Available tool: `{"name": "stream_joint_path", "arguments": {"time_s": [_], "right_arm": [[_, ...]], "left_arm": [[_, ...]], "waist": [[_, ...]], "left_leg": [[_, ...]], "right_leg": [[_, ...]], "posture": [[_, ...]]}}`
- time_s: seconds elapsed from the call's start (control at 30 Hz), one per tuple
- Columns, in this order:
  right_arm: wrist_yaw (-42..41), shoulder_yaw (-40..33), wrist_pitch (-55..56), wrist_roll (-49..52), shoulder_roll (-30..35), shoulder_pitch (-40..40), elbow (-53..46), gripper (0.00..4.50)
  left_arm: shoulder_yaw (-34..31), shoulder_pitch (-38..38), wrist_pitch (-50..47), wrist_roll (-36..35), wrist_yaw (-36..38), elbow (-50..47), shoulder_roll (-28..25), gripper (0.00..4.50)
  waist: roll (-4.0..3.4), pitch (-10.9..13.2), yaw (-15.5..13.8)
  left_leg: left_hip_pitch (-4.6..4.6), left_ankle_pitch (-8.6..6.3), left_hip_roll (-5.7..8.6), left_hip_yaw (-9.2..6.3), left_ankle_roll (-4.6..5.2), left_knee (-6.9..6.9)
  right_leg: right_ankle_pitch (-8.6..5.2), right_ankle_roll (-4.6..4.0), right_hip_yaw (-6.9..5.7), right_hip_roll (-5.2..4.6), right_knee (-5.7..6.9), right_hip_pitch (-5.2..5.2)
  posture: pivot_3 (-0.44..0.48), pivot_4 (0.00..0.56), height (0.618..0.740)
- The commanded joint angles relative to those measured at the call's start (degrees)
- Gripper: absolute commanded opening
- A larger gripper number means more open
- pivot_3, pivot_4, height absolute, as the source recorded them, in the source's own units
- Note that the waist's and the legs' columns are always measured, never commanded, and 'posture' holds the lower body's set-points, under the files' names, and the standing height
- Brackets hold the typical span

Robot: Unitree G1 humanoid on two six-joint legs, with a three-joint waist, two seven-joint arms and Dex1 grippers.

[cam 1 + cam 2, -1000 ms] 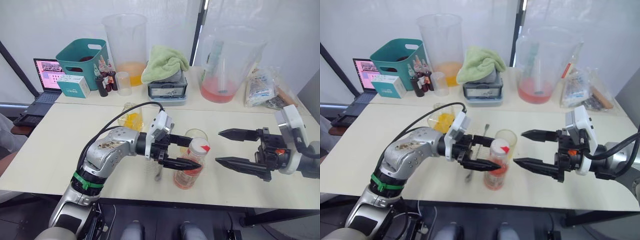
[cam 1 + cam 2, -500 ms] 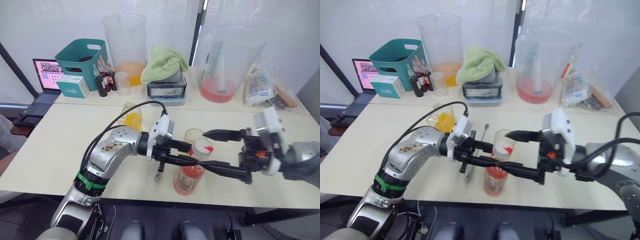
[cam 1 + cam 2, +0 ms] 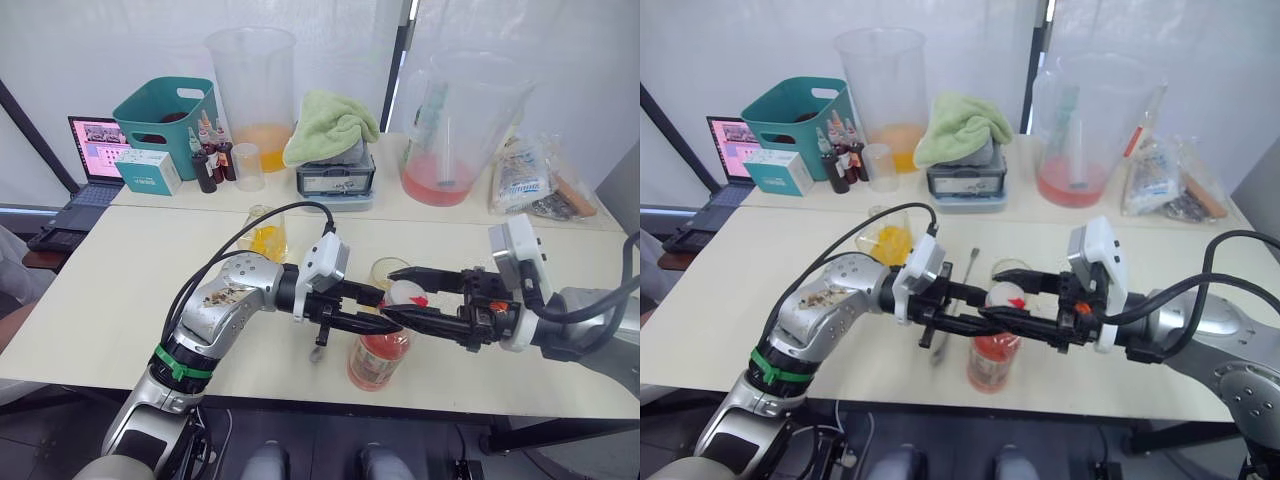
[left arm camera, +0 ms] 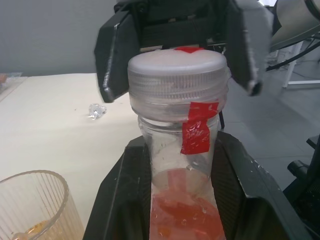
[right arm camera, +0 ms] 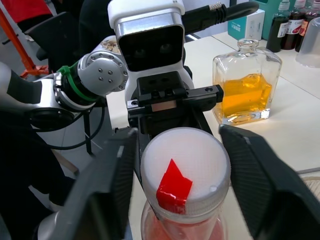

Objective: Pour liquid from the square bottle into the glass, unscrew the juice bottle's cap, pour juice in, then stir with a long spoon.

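The juice bottle (image 3: 377, 352) stands near the table's front edge, pink liquid up to about its shoulder. My left gripper (image 3: 386, 310) is shut on its neck, just under the cap (image 5: 185, 170). The right gripper (image 3: 396, 296) is open, one finger (image 5: 111, 186) on either side of the cap with a small gap on each side. The glass (image 4: 32, 204) stands just behind the bottle with a little yellow liquid at its bottom. Further back to the left is the square bottle (image 5: 245, 90), about half full of orange liquid. The long spoon (image 3: 969, 264) lies on the table, running under my left gripper.
Along the back of the table stand a teal basket (image 3: 164, 108), a laptop (image 3: 93, 152), small dark bottles (image 3: 208, 160), two huge clear jugs (image 3: 252, 80) (image 3: 455, 120), a green towel (image 3: 330, 125) on a box and a plastic bag (image 3: 520, 175).
My right gripper has moved left from the table's right side and now has its open fingers around the cap. The left gripper and the bottle have stayed in place.
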State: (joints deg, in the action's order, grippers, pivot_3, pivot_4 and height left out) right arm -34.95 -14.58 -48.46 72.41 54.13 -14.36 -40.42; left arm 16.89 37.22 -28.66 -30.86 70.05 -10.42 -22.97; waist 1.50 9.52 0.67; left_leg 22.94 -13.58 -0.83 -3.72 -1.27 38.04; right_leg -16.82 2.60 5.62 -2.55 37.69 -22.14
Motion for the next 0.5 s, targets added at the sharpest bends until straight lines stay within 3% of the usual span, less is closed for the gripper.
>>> {"name": "stream_joint_path", "arguments": {"time_s": [0.03, 0.3, 0.37, 0.5], "right_arm": [[0.65, -2.17, 0.96, 1.95, -0.08, 0.13, -1.05, 1.72], [-0.12, 0.07, 3.65, -1.64, -2.86, -1.77, 0.43, 1.72], [-4.06, 2.37, 5.25, -4.41, -4.21, -4.65, 2.42, 1.72], [-23.26, 15.54, 8.96, -16.57, -5.23, -17.81, 13.52, 1.72]], "left_arm": [[-0.61, 0.23, 0.98, 0.31, -0.25, -0.43, 0.19, 1.16], [-0.81, 0.49, 1.80, 0.67, 0.65, 0.19, -0.25, 1.16], [-0.94, 0.71, 2.45, 0.85, 1.47, 0.83, -0.62, 1.16], [-0.51, 2.31, 5.56, 1.47, 7.18, 4.39, -2.23, 1.16]], "waist": [[0.00, 0.00, 0.02], [0.00, 0.00, 0.07], [0.00, 0.00, 0.22], [-0.05, 0.02, 0.93]], "left_leg": [[0.00, 0.00, 0.00, 0.00, 0.00, 0.00], [0.00, 0.00, 0.00, 0.00, 0.00, 0.00], [-0.02, 0.00, 0.00, 0.01, 0.00, 0.00], [-0.06, 0.03, -0.04, 0.11, 0.05, 0.00]], "right_leg": [[0.00, 0.00, 0.00, 0.00, 0.01, 0.00], [0.00, 0.00, 0.00, 0.00, 0.00, 0.00], [0.00, 0.00, 0.00, 0.01, -0.01, -0.01], [0.00, 0.00, 0.00, 0.03, -0.01, -0.05]], "posture": [[0.000, 0.150, 0.740], [0.000, 0.150, 0.740], [0.000, 0.150, 0.740], [0.000, 0.150, 0.740]]}}
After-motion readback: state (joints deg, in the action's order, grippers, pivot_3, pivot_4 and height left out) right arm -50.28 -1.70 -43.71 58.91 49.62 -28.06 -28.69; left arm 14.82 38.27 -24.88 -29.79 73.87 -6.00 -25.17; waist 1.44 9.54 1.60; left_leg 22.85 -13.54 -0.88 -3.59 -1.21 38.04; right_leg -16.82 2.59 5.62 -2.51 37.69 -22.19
